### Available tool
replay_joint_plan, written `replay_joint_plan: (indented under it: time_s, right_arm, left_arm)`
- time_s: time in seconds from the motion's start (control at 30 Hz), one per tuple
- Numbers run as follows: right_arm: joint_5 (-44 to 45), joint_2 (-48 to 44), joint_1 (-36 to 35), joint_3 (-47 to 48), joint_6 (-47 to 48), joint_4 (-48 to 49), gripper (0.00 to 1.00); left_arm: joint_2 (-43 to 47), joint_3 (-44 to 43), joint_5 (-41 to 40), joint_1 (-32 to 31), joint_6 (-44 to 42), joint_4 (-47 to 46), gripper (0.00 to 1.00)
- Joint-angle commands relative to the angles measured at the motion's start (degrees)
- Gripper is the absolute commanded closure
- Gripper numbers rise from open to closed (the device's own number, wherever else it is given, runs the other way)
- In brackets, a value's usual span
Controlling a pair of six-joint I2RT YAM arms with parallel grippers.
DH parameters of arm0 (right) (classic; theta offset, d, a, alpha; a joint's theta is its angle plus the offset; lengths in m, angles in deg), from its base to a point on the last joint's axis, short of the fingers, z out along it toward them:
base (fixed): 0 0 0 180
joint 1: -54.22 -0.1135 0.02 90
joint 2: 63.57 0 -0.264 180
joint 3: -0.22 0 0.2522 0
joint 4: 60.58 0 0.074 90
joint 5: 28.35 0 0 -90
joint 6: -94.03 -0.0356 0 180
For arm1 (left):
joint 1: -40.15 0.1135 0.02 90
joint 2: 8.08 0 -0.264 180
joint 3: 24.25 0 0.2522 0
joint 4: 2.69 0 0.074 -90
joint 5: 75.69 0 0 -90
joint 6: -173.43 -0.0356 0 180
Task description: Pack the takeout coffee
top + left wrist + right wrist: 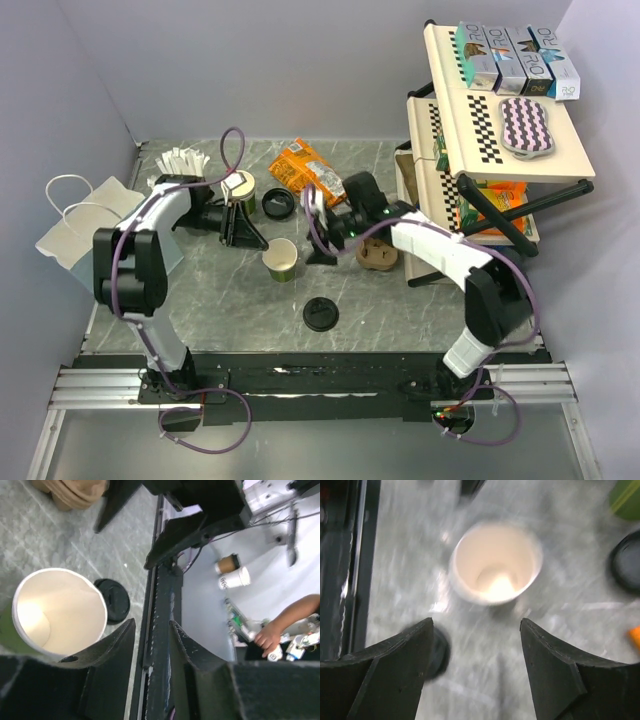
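An open cup (281, 260) stands mid-table (230, 300), with a near lid (321, 314) in front of it toward the arm bases and a far lid (278, 205) behind it. A second cup (238, 186) stands left of the far lid, and a snack bag (308, 170) lies behind that lid to its right. A paper bag (75, 235) lies far left, a rack (490, 130) far right.

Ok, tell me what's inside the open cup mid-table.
The open cup looks empty: only its pale inner wall and bottom show, no liquid or lid. The right wrist view is blurred, and in the left wrist view the left gripper covers its near rim.
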Motion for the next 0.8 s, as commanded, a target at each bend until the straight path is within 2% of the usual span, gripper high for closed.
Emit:
replay_joint_plan:
  time_s: [0.0,0.07,0.1,0.13,0.17,0.2,0.33,0.47,0.77]
  right_arm:
    - [1.18,-9.00,-0.46,-7.17,17.87,-5.22,0.25]
    - [1.18,-11.36,-0.54,-9.90,25.58,-9.26,0.23]
    - [1.18,-11.90,-0.54,-12.00,27.81,-10.67,0.21]
    - [0.84,-12.25,-0.89,-12.63,30.00,-13.73,0.17]
    - [0.66,-12.17,-0.98,-13.07,33.51,-15.15,0.15]
    - [0.57,-11.99,-1.33,-13.43,34.59,-15.95,0.00]
    - [0.57,-8.75,-3.35,-13.25,37.93,-18.50,0.00]
    - [2.32,-4.45,-6.95,-12.90,38.64,-17.80,0.00]
    - [4.52,2.41,-9.07,-10.18,40.13,-18.24,0.00]
  left_arm:
    - [11.67,6.01,-11.53,0.01,25.32,-28.51,0.61]
    - [18.37,11.74,-21.84,-0.60,46.04,-46.89,0.57]
    - [23.53,16.29,-25.73,-0.60,51.55,-58.20,0.51]
    - [24.89,16.77,-32.64,-0.78,53.09,-60.15,0.49]
    - [25.60,16.69,-34.45,-0.78,54.58,-60.51,0.47]
    - [25.78,15.99,-34.90,-0.78,55.03,-60.34,0.45]
    - [27.27,16.07,-34.03,-0.87,57.75,-60.33,0.37]
    - [31.57,17.83,-37.35,-0.87,59.87,-61.75,0.37]
    - [34.92,20.20,-39.91,-0.69,59.96,-60.43,0.36]
